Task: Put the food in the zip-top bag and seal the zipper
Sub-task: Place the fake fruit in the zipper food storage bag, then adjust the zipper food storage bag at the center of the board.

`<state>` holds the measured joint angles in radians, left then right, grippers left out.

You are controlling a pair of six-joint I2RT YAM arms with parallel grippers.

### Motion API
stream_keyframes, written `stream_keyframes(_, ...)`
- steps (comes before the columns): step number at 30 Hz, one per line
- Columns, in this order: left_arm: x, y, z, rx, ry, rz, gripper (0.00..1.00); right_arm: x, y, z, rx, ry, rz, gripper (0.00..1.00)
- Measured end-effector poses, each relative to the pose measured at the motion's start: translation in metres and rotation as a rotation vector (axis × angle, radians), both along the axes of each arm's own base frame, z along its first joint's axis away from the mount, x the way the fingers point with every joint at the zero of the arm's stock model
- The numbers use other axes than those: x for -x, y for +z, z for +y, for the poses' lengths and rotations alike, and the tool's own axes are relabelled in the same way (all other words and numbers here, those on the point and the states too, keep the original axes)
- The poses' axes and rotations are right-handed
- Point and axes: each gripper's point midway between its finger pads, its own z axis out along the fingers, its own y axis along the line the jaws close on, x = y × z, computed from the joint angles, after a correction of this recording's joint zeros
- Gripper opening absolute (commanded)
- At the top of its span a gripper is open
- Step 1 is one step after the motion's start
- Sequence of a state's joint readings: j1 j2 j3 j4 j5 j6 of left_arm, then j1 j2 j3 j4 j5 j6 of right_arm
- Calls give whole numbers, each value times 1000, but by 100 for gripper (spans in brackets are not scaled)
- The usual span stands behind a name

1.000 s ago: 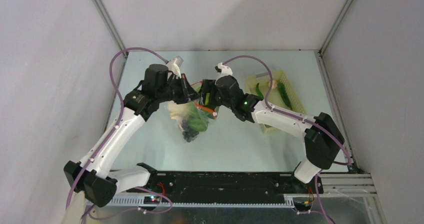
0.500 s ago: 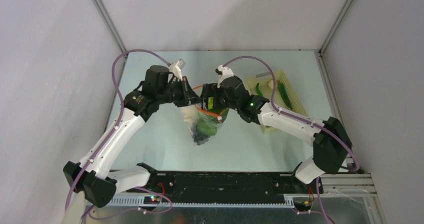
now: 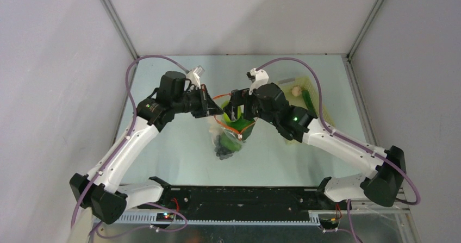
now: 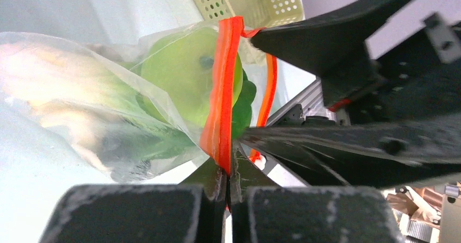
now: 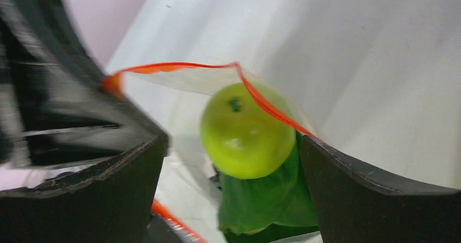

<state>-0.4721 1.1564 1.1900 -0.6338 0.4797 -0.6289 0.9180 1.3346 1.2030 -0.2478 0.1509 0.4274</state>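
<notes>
The zip-top bag [image 3: 227,139] hangs from my left gripper [image 3: 218,111], which is shut on its orange-red zipper [image 4: 224,91]. In the left wrist view the strip runs up from between my left gripper [image 4: 227,164]. Inside the bag sit a green apple [image 5: 247,131], green leaves [image 5: 269,199] and dark grapes [image 3: 223,151]. My right gripper [image 3: 235,112] stands open at the bag's mouth. In the right wrist view the right gripper [image 5: 231,145] straddles the apple without touching it, and the zipper [image 5: 163,67] loops open above.
A pale yellow perforated basket [image 3: 321,112] sits at the back right, holding a white mushroom [image 3: 296,91] and a long green pepper [image 3: 309,101]. The basket [image 4: 244,1] also shows behind the bag in the left wrist view. Grey walls enclose the table.
Both grippers and the hanging bag have shifted to the right. The right gripper's jaws have spread wider and its arm has stretched out.
</notes>
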Motion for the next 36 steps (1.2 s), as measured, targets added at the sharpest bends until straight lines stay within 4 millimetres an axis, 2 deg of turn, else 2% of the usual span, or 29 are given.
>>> stream_keyframes(6, -3, -9, 0, -16, 5, 24, 0, 11, 33, 7, -90, 45, -56, 99)
stream_keyframes(11, -3, -10, 0, -17, 5, 27, 0, 12, 37, -3, -88, 14, -55, 99)
stream_keyframes(16, -2, -10, 0, -17, 5, 28, 0, -1, 24, -33, -29, -77, -9, 99)
stream_keyframes(20, -3, -10, 0, -17, 5, 27, 0, -7, 7, -61, 17, -149, 39, 91)
stream_keyframes(23, -2, -10, 0, -18, 5, 28, 0, -4, -9, -74, 34, -171, 78, 82)
stream_keyframes(26, -2, -10, 0, -17, 5, 28, 0, -1, -26, -78, 49, -178, 126, 79)
stream_keyframes(30, -2, -10, 0, -18, 5, 28, 0, -2, -42, -76, 61, -182, 175, 62)
stream_keyframes(32, -2, -10, 0, -18, 5, 28, 0, -4, -48, -74, 63, -186, 195, 37)
stream_keyframes(35, -2, -10, 0, -18, 5, 28, 0, -4, -59, -74, 68, -188, 216, 22)
stream_keyframes(36, -3, -10, 0, -18, 5, 27, 0, -4, -62, -74, 68, -187, 225, 13)
